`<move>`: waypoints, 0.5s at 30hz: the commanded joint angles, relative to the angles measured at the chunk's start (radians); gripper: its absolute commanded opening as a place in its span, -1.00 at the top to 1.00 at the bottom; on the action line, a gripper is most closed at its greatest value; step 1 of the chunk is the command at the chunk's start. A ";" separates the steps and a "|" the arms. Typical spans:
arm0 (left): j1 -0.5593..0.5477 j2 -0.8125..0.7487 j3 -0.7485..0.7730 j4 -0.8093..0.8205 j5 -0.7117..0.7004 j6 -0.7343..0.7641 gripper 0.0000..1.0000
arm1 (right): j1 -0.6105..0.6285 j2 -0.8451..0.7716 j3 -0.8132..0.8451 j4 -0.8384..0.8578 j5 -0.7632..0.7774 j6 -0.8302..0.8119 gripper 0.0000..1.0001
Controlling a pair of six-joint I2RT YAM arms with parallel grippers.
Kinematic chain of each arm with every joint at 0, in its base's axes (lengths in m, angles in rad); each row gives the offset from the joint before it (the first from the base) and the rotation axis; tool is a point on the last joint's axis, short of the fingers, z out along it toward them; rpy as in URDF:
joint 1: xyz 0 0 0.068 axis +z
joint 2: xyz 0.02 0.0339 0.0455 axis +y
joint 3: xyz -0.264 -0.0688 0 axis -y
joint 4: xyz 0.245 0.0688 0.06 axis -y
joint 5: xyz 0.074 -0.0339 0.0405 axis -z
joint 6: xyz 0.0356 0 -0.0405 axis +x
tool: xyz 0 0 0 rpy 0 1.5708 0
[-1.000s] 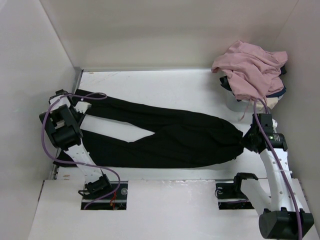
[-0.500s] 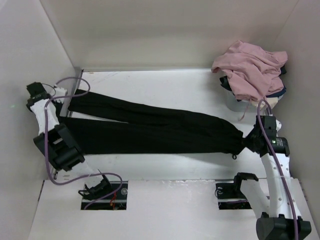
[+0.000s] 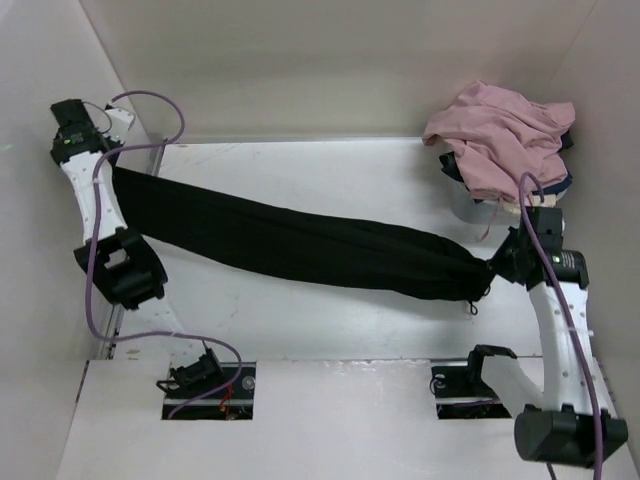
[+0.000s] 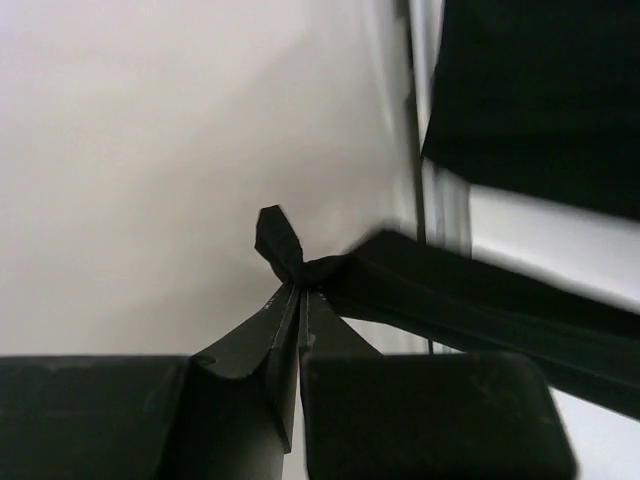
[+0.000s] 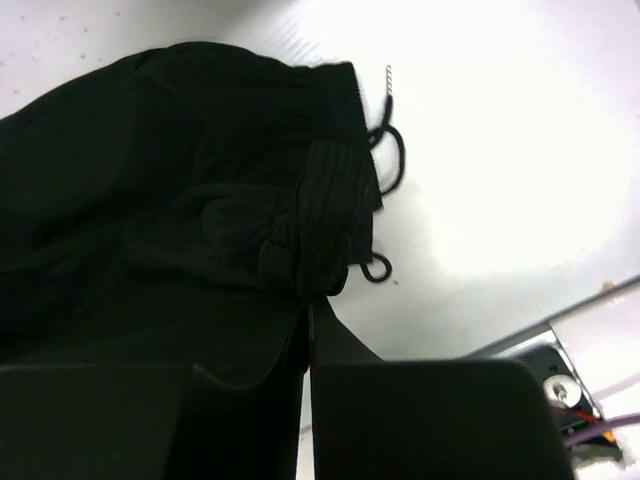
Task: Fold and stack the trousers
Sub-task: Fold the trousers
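Note:
The black trousers (image 3: 300,240) hang stretched across the table between my two grippers, one leg above the other. My left gripper (image 3: 112,168) is raised at the far left by the wall, shut on the end of one leg; in the left wrist view the cloth (image 4: 480,300) is pinched at the gripper's (image 4: 298,290) tips. My right gripper (image 3: 497,268) at the right is shut on the waistband; the gathered waistband with its drawstring (image 5: 330,200) shows in the right wrist view, pinched at that gripper's (image 5: 308,300) tips.
A dusty-pink garment (image 3: 500,135) lies piled over a navy and cream cloth (image 3: 555,185) at the back right corner. White walls enclose the table (image 3: 330,320) on the left, back and right. A metal rail (image 3: 158,150) runs along the left edge.
My left gripper has lifted the end of one leg up and back toward the far left corner. That leg has come up taut over the other, which still lies on the table. My right gripper rose slightly.

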 commanded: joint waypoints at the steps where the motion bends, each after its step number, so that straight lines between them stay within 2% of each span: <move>1: -0.058 0.172 0.196 0.064 -0.107 0.043 1.00 | -0.001 0.105 0.035 0.125 0.100 -0.065 0.90; 4: -0.112 0.316 0.331 0.050 -0.148 0.074 1.00 | 0.015 0.189 0.048 0.180 0.111 -0.082 0.90; 9: -0.158 0.467 0.459 0.100 -0.199 0.121 1.00 | 0.015 0.272 0.057 0.263 0.180 -0.119 0.89; 15: -0.160 0.550 0.470 0.229 -0.222 0.146 0.92 | 0.015 0.366 0.071 0.323 0.206 -0.122 0.89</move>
